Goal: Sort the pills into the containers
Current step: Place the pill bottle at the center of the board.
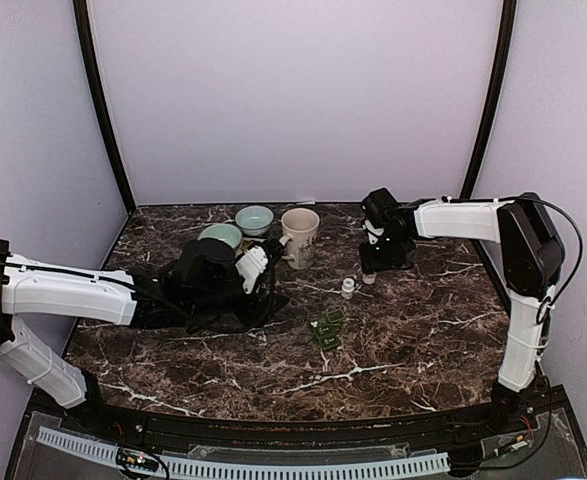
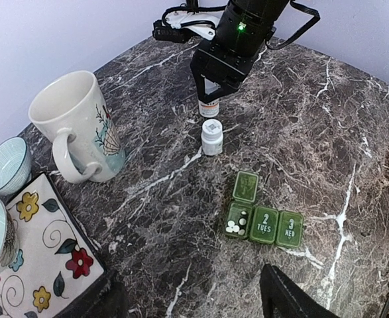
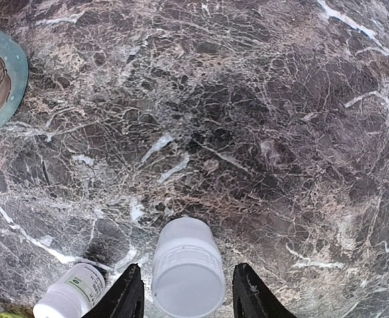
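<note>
L jaws were spread, empty, above the desk. Just ahead lay the pill box, one lid up, white pills inside. Beyond it stood the capped bottle. Farthest, another capped bottle stood upright, axis vertical, directly betw. R jaws. These were spread w/ a gap each side, not pinching. R arm was far nearer.

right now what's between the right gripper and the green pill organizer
A small capped white bottle stands upright there; the left wrist view shows it best.
</note>
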You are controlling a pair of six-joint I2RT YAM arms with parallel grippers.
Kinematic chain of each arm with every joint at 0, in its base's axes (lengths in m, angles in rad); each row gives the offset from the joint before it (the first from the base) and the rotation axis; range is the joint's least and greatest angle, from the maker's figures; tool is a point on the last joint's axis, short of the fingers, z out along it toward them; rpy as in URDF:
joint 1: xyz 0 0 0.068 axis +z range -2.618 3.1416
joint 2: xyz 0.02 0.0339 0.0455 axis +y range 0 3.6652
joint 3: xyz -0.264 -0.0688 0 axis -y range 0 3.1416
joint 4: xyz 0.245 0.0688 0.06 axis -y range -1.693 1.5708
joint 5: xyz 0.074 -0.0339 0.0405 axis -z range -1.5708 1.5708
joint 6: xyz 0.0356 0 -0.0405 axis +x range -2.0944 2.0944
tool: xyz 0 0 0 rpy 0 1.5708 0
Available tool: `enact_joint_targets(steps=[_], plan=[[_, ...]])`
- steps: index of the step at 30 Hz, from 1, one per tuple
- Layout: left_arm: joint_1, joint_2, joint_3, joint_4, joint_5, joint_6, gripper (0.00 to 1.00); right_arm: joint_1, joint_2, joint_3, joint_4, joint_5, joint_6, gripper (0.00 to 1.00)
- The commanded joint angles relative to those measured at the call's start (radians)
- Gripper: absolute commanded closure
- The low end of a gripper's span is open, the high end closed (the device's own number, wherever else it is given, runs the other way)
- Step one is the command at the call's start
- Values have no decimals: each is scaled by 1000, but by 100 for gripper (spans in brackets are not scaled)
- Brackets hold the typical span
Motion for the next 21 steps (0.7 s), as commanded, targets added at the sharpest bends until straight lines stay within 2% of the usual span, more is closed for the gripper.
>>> enact_joint_targets(steps=[1, 10, 16, 18, 21], plan=[[-6, 8, -19, 23, -4, -30, 28, -8, -35, 17, 0, 2, 1, 52], [-6, 48, -25, 29, 23, -45, 30, -6, -97, 38, -16, 27, 1, 46], [-6, 83, -14, 15, 33, -55, 35, 11, -180, 24, -19, 53, 6, 46], [-6, 97, -5, 7, 39, -61, 40, 24, -213, 9, -16, 57, 14, 47], [-6, 117, 5, -2, 54, -73, 54, 55, -260, -28, -14, 56, 30, 51]])
